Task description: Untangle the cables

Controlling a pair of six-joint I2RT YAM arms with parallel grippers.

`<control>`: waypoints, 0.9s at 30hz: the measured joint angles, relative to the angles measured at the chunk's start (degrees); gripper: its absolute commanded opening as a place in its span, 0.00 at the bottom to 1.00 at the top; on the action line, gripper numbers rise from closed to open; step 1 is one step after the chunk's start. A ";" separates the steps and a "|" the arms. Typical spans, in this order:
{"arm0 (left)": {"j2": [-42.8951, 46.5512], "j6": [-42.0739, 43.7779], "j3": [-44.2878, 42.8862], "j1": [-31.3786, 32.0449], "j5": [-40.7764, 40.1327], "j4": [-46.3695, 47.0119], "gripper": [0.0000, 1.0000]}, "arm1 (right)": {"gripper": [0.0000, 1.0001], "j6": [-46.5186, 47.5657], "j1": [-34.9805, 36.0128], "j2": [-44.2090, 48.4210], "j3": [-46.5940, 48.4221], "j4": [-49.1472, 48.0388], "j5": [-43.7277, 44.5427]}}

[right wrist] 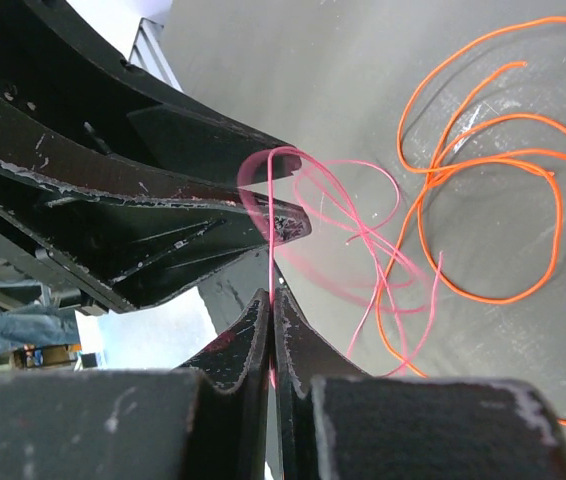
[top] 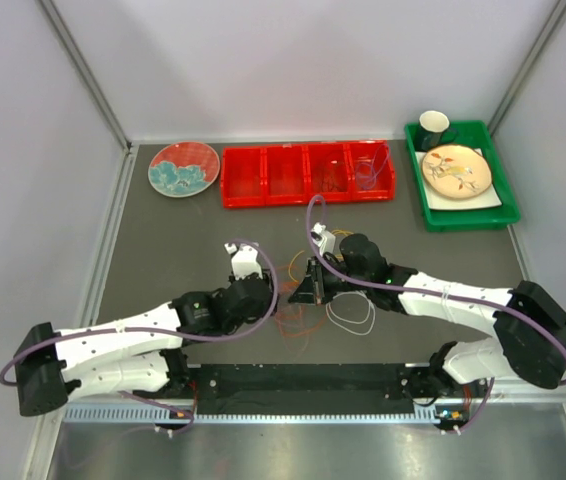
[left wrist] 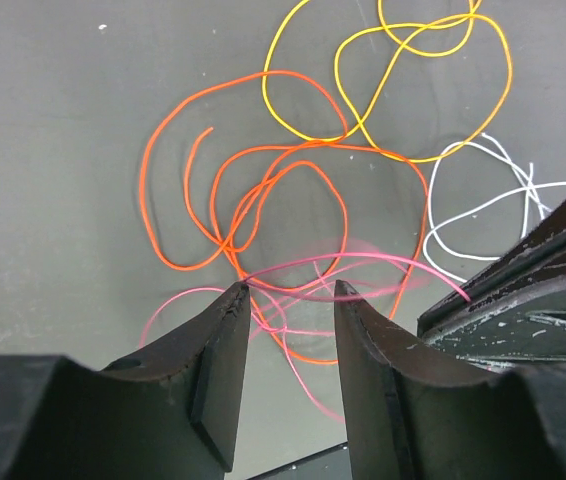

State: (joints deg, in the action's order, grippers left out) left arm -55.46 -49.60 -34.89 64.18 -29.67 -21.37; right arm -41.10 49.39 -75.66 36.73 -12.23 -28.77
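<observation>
The right fingers (right wrist: 269, 310) pinch shut on a hair-thin pink cable (right wrist: 271, 240), blurred where it loops. The left fingers (left wrist: 241, 300) stand narrowly apart, with pink strands crossing the gap. Beyond them an orange cable (left wrist: 263, 73), a yellow cable (left wrist: 266, 100) and a white cable (left wrist: 430, 210) lie in loose overlapping loops on the dark counter (left wrist: 53, 150) between the 2 arms.

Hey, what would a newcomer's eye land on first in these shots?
The bright cables, orange, yellow, white and pink loops tangled at the middle of the table. Then the right gripper, shut on the pink cable, with the left gripper open close by. At the back, a red bin and a green tray stand out.
</observation>
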 measured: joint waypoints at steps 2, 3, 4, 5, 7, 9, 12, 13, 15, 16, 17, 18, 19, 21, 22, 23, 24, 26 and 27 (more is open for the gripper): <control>-1.38 0.20 -1.75 0.00 -0.22 -1.97 0.46 | 0.00 0.00 0.00 0.00 0.00 0.00 0.02; -2.32 0.24 -2.93 0.00 -0.24 -3.10 0.46 | 0.00 0.02 0.02 0.00 0.00 0.02 0.02; -3.08 0.26 -3.87 0.00 -0.24 -3.91 0.47 | 0.00 0.04 0.02 0.00 0.00 0.02 0.02; -3.82 0.28 -4.83 0.00 -0.24 -4.70 0.48 | 0.00 0.04 0.02 0.00 0.00 0.02 0.02; -4.74 0.39 -5.90 0.00 -0.24 -5.53 0.48 | 0.00 0.07 0.02 0.00 0.00 0.04 0.02; -5.09 0.46 -6.19 0.00 -0.28 -6.16 0.50 | 0.00 0.07 0.02 0.00 0.00 0.04 0.02; -5.09 0.59 -6.19 0.00 -0.44 -7.08 0.52 | 0.00 0.07 0.02 0.00 0.00 0.04 0.02; -5.09 0.68 -6.19 0.00 -0.57 -7.21 0.52 | 0.00 0.09 0.02 0.00 0.00 0.04 0.02; -5.09 0.87 -6.16 0.00 -0.87 -7.37 0.53 | 0.00 0.22 0.02 0.00 0.00 0.24 0.07; -5.09 0.90 -6.14 0.00 -1.05 -7.39 0.53 | 0.00 0.48 0.02 0.00 0.02 0.63 0.20; -5.09 0.90 -6.14 0.00 -1.25 -7.41 0.53 | 0.00 0.70 0.02 0.00 0.02 1.33 0.68; -5.09 0.90 -6.08 0.00 -1.31 -7.39 0.53 | 0.00 1.03 0.02 0.00 0.02 2.34 1.51; -5.07 0.85 -5.92 0.00 -1.46 -7.39 0.54 | 0.00 1.31 0.04 0.00 0.13 3.76 2.69; -5.07 0.66 -5.38 0.00 -1.60 -7.23 0.54 | 0.00 1.88 0.09 -0.59 0.66 6.95 5.62; -5.07 0.63 -4.76 0.00 -1.66 -6.80 0.54 | 0.00 2.10 0.09 -1.16 1.09 8.26 6.82; -5.09 0.61 -4.22 0.00 -1.66 -6.56 0.54 | 0.00 2.38 0.09 -2.03 1.66 9.68 8.02; -5.25 0.61 -3.72 0.00 -1.66 -6.19 0.54 | 0.00 2.54 0.09 -2.97 2.14 10.62 9.01; -6.29 0.61 -3.30 0.00 -1.66 -5.42 0.53 | 0.00 2.67 0.09 -4.46 2.75 12.37 10.64; -7.41 0.57 -3.30 0.00 -1.66 -5.09 0.52 | 0.00 2.73 0.09 -5.01 2.80 13.11 11.47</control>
State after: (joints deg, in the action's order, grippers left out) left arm -62.87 -49.04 -38.20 64.18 -31.33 -26.46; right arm -38.37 49.47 -80.66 39.53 0.89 -17.30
